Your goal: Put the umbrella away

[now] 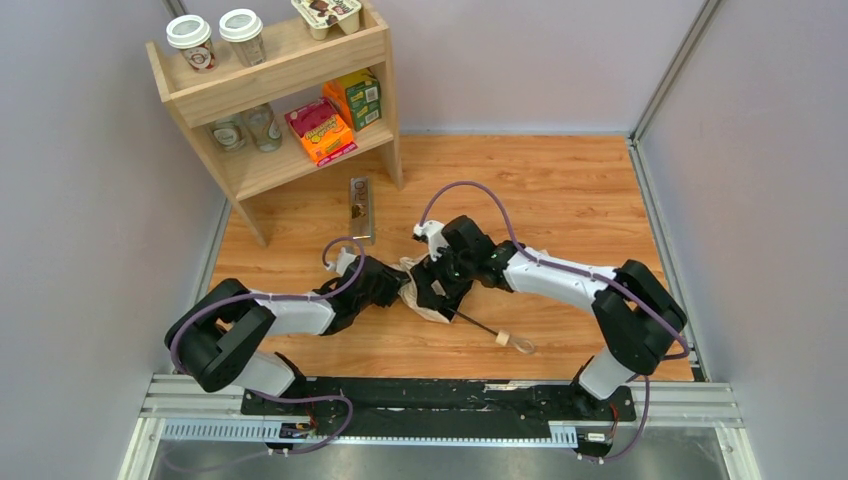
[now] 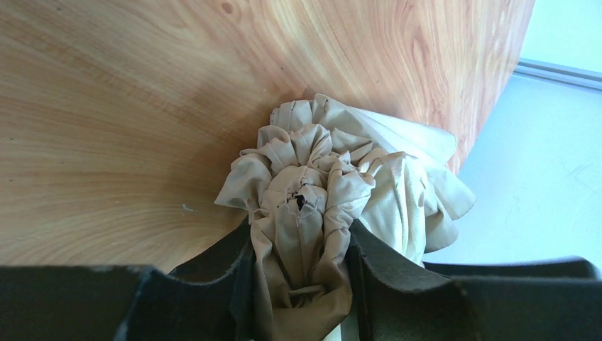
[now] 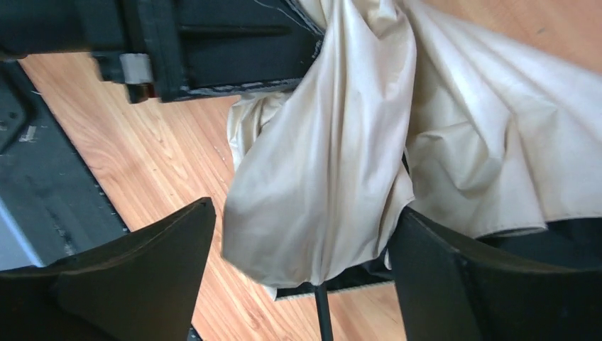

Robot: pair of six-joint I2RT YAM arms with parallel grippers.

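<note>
On the wood-grain table (image 1: 560,190), near a pale wooden shelf (image 1: 280,60) whose carton labels (image 1: 322,130) are too small to read, lies the beige folding umbrella (image 1: 415,297). The left gripper (image 2: 302,245) pinches its bunched canopy; the right gripper (image 3: 302,213) straddles the fabric, fingers spread apart.

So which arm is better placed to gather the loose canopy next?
Right, probably: the right end effector is open astride the umbrella, while the left end effector is clamped on its bunched fabric.
</note>
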